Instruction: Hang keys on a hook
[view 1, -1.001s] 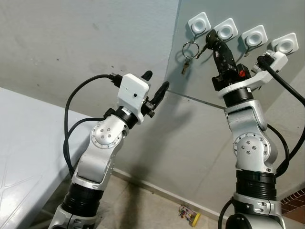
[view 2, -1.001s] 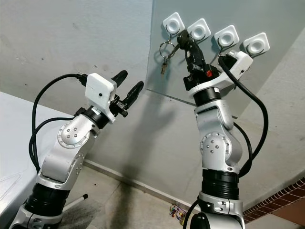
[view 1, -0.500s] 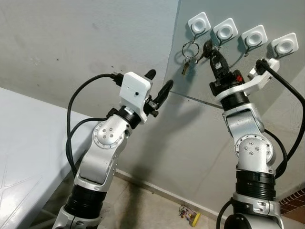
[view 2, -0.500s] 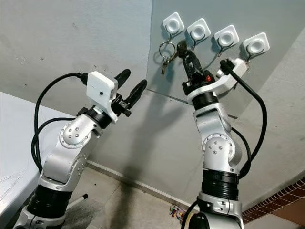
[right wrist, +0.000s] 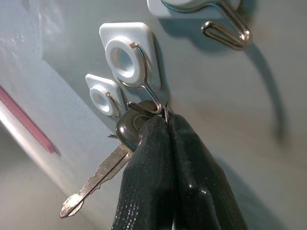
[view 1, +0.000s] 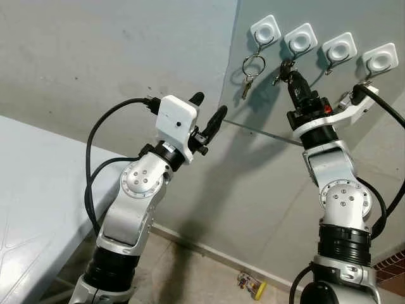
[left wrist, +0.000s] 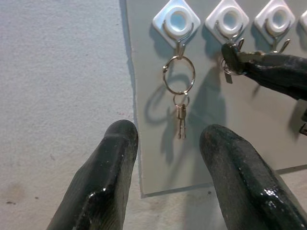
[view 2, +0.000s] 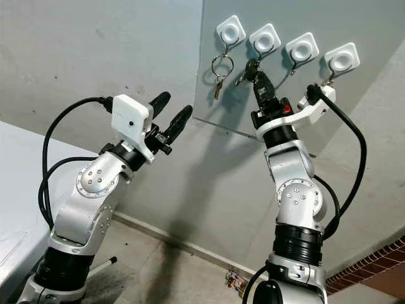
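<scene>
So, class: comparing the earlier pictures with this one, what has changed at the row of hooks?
The right gripper, shut on the dark key, has shifted from near the first hook to just under the second hook. The key ring and left gripper stayed put.

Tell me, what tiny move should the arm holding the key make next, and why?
Probably a slight lift, then a lowering, so the ring drops over the wire. The right gripper is shut on the black-headed key, its tips right at the curl of the second hook, and I cannot tell that the ring is seated yet.
</scene>
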Robot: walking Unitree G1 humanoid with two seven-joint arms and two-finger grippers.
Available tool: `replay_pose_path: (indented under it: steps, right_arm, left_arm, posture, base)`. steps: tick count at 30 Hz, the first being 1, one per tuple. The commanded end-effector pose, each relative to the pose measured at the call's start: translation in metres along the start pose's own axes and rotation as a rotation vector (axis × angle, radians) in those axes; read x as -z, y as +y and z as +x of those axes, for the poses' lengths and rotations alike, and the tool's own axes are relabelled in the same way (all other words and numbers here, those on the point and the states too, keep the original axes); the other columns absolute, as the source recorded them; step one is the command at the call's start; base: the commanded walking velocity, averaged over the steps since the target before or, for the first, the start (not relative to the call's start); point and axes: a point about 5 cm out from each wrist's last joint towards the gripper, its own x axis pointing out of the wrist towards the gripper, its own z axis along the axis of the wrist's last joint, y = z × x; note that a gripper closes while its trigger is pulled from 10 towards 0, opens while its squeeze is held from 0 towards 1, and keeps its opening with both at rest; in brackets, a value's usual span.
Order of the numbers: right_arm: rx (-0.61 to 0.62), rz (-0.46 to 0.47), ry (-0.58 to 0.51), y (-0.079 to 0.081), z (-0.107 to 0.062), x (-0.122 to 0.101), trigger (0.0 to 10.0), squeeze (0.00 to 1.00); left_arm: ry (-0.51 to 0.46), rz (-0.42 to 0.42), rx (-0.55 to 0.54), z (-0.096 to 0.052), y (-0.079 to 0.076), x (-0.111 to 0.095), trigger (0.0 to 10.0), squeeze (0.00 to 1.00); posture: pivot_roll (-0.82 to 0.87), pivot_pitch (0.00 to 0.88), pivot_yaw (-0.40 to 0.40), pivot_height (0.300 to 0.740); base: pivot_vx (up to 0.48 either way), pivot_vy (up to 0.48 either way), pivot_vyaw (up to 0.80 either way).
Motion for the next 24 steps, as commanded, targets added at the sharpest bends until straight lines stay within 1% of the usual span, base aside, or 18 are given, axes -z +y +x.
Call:
replay_pose_path:
  steps: [1, 7, 13, 15, 20, 24]
  right_arm:
    - [-0.037, -0.038, 0.026, 0.005, 0.001, -0.002, 10.0, 0.0]
    - [-0.06, -0.036, 0.072, 0.007, -0.004, 0.009, 10.0, 0.0]
    - [-0.077, -0.038, 0.064, 0.009, -0.003, 0.008, 10.0, 0.0]
    - [-0.082, -0.035, 0.056, 0.01, -0.003, 0.006, 10.0, 0.0]
    - [-0.123, -0.012, -0.007, 0.017, 0.0, -0.005, 10.0, 0.0]
    - [-0.136, -0.005, -0.035, 0.019, 0.001, -0.01, 10.0, 0.0]
  left_arm:
    - [-0.007, 0.005, -0.008, -0.001, 0.001, -0.003, 10.0, 0.0]
    - [-0.007, 0.009, -0.01, 0.0, 0.001, -0.003, 10.0, 0.0]
    - [-0.007, 0.008, -0.011, 0.001, 0.002, -0.003, 10.0, 0.0]
    - [-0.007, 0.008, -0.011, 0.001, 0.002, -0.003, 10.0, 0.0]
    - [-0.006, 0.008, -0.013, 0.001, 0.002, -0.003, 10.0, 0.0]
    - [-0.008, 0.008, -0.013, 0.001, 0.002, -0.003, 10.0, 0.0]
  posture:
    - [0.02, 0.077, -0.078, 0.74]
    - [0.02, 0.077, -0.077, 0.74]
    - [0.01, 0.078, -0.076, 0.74]
    - [0.01, 0.078, -0.076, 0.74]
    - [0.01, 0.075, -0.075, 0.74]
    - [0.01, 0.073, -0.075, 0.74]
  base:
    - [0.0, 0.0, 0.0]
    - [0.0, 0.0, 0.0]
    - [0.0, 0.0, 0.0]
    - [0.0, 0.0, 0.0]
    - [0.0, 0.0, 0.0]
    - [0.0, 0.0, 0.0]
